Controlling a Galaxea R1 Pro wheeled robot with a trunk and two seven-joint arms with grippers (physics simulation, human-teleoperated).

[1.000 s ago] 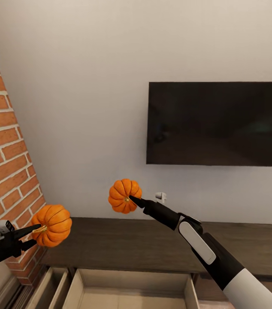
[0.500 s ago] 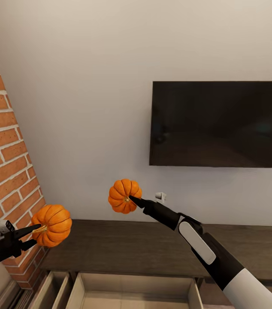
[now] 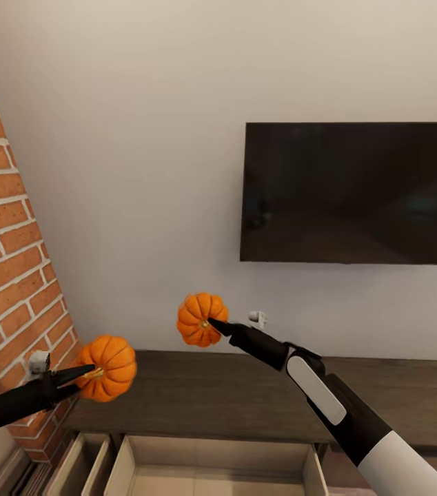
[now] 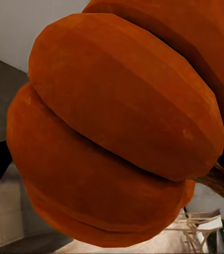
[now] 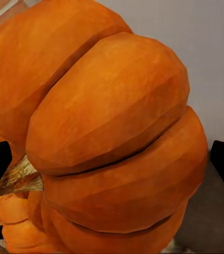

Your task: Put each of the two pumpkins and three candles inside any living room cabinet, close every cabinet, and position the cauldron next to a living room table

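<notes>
Head view: left end effector [image 3: 89,373] pinching one pumpkin [image 3: 108,368] by body, right end effector [image 3: 214,324] pinching 2nd pumpkin [image 3: 201,318], both held above cabinet [image 3: 246,393] w/ open drawer [image 3: 211,460]. Step: stowing pumpkins. Next, likely: lower into drawer, release.

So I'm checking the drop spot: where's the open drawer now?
In the head view, the open drawer sits at the bottom centre, pulled out from the dark TV console, below both held pumpkins.

TV [image 3: 353,193] on wall above cabinet [image 3: 246,396] — brick wall [image 3: 12,248] left.
</notes>
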